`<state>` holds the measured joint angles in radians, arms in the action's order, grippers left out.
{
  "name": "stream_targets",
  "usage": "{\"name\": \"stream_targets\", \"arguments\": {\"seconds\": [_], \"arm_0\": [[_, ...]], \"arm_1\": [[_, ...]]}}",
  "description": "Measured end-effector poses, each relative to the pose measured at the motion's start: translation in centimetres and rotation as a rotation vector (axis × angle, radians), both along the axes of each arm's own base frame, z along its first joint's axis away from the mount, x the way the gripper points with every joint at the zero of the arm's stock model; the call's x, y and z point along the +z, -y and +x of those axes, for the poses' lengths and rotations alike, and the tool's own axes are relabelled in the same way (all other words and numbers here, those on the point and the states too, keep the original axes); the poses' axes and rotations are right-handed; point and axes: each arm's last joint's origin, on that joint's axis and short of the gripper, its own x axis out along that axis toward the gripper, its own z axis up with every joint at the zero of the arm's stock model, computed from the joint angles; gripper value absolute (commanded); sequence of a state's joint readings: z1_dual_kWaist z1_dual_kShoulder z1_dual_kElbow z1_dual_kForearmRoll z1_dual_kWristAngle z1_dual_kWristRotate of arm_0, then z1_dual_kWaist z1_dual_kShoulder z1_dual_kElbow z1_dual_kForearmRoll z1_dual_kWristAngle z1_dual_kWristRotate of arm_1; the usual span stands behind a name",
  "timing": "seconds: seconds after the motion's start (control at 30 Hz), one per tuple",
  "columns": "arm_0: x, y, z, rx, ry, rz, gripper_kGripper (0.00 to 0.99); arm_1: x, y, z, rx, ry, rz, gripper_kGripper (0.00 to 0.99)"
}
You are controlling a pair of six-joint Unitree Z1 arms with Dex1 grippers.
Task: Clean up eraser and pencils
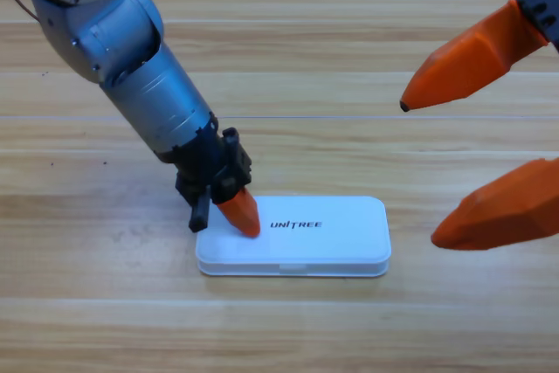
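One orange tip of the left gripper (239,213) presses the closed white case (332,246) (its length running rightward from the gripper); grip state indeterminate; right gripper (437,172) waits agape, empty.

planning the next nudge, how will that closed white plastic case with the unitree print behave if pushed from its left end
The closed white plastic case looks stiff and flat, so it should slide rather than roll or tip. Its glossy shell on the smooth wooden table suggests easy sliding. The left gripper presses near one end, so it may swivel. The right gripper waits open.
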<state>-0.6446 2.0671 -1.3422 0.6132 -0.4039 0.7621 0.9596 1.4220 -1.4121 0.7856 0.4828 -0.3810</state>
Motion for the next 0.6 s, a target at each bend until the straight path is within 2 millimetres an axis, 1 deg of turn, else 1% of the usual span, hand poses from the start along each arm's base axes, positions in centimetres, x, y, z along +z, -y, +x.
{"name": "stream_targets", "arguments": {"seconds": [0.27, 0.4, 0.47, 0.53, 0.6], "arm_0": [[-0.9, -0.3, -0.7, -0.006, 0.036, -0.024, 0.0], [-0.8, -0.4, -1.2, -0.01, 0.059, -0.025, 0.0], [-0.3, -0.4, -1.5, -0.013, 0.077, -0.017, 0.0], [0.5, -0.7, -2.4, -0.012, 0.072, 0.021, 0.0], [2.0, -1.3, -3.5, -0.009, 0.058, 0.056, 0.0]], "arm_1": [[0.0, 0.0, 0.0, 0.0, 0.0, 0.0, 0.99], [0.0, 0.0, 0.0, 0.0, 0.0, 0.0, 0.99], [0.0, 0.0, 0.0, 0.0, 0.0, 0.0, 0.99], [0.0, 0.0, 0.0, 0.0, -0.001, 0.0, 0.99], [0.0, 0.0, 0.0, 0.0, -0.001, 0.0, 0.99]]}}
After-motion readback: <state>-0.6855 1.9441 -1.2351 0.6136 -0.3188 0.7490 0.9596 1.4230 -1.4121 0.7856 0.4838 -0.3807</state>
